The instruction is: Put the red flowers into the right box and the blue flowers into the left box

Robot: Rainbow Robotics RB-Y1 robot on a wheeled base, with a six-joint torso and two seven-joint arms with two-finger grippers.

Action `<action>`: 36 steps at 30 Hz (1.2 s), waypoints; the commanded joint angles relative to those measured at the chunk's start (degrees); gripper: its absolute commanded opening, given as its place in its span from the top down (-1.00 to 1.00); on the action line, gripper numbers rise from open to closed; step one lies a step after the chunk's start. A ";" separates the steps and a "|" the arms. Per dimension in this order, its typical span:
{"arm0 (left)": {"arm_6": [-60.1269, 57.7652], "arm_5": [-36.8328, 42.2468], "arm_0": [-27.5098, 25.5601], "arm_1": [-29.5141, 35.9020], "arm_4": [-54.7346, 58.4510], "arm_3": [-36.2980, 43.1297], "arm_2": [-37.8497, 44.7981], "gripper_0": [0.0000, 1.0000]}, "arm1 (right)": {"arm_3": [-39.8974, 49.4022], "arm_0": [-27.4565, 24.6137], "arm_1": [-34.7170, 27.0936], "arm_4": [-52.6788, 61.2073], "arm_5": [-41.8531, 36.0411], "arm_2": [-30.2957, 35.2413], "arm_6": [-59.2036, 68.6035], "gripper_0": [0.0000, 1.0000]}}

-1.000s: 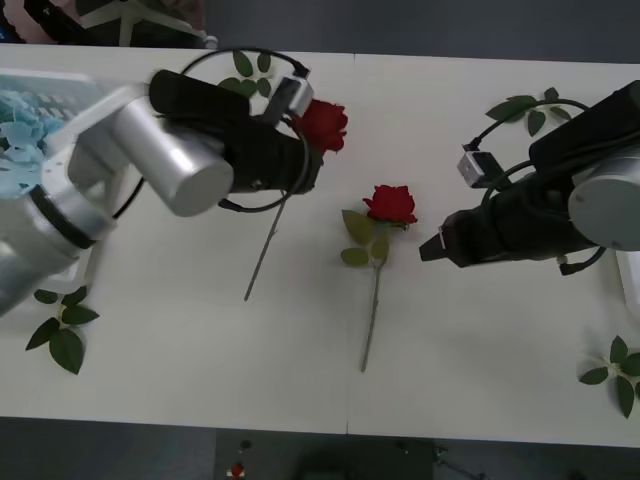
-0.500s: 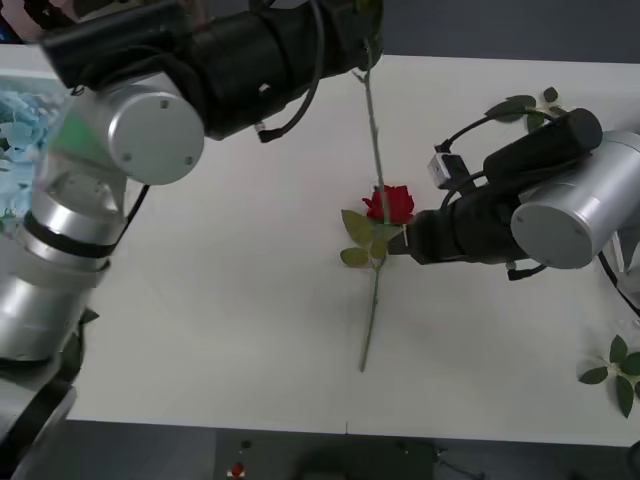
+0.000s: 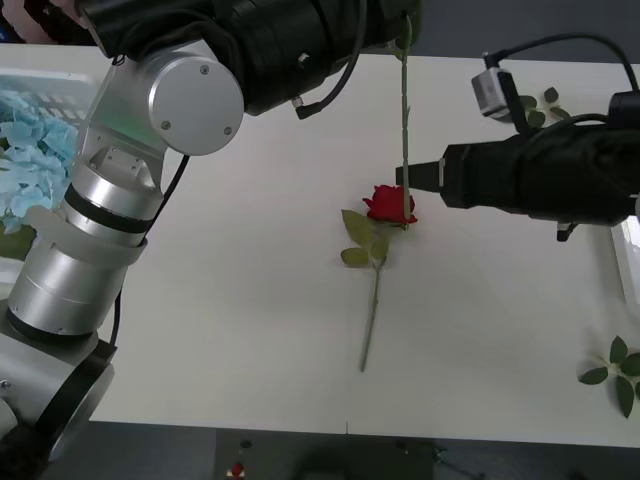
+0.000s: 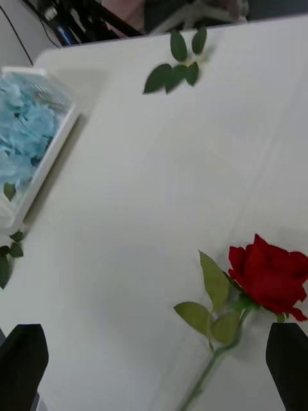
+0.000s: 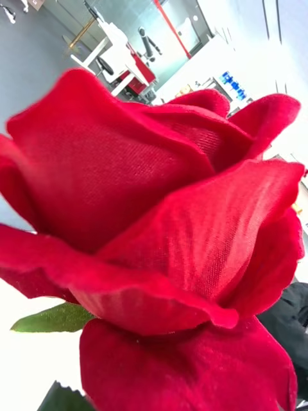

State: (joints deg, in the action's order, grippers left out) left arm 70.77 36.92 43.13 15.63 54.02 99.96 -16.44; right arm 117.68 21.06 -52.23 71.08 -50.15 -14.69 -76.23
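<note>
Left gripper (image 3: 385, 20) up at 12 o'clock is clamped on a red rose (image 5: 154, 244), stem (image 3: 404, 110) dangling straight down over the surface (image 3: 250, 300). Right gripper (image 3: 405, 176), coming in from 3 o'clock, has its black fingers (image 4: 289, 359) spread wide and empty, beside a second rose (image 3: 390, 205) lying mid-surface. Blue flowers (image 3: 30, 150) sit in the left box (image 3: 40, 80) at 9 o'clock.

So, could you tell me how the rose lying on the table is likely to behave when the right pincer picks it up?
The rose probably weighs little: a thin stem carries a cloth-like head. Gripped near the head by the right pincer, the long stem would likely hang, much as the other rose's stem does from the left arm. The head should squash without harm.
</note>
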 commanded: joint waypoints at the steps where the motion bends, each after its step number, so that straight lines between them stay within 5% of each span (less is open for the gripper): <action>1: -1.95 -0.98 1.43 0.89 -0.15 1.29 -0.53 1.00 | 2.02 -1.99 0.73 8.73 3.66 4.05 -7.35 -1.00; 7: -1.95 -0.98 1.34 0.89 -0.15 1.29 -0.53 1.00 | 2.02 -5.94 -3.05 23.93 4.10 10.73 -15.52 -1.00; 16: -1.95 -0.98 1.34 0.89 -0.85 1.29 -0.44 1.00 | 1.85 -11.74 -5.60 32.37 9.20 11.88 -26.95 -1.00; 24: -2.04 -1.33 1.34 0.63 -1.55 1.20 -0.53 1.00 | 1.41 -11.30 -5.34 32.28 9.20 11.35 -28.00 -1.00; 36: -3.01 -3.35 1.34 -0.34 -1.11 0.94 -0.44 1.00 | -1.14 -3.92 0.38 25.43 11.75 2.65 -27.83 -1.00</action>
State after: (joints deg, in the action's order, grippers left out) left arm 70.68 34.47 43.13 15.64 52.58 99.96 -16.45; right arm 116.79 15.42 -55.12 97.25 -39.02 -11.69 -102.92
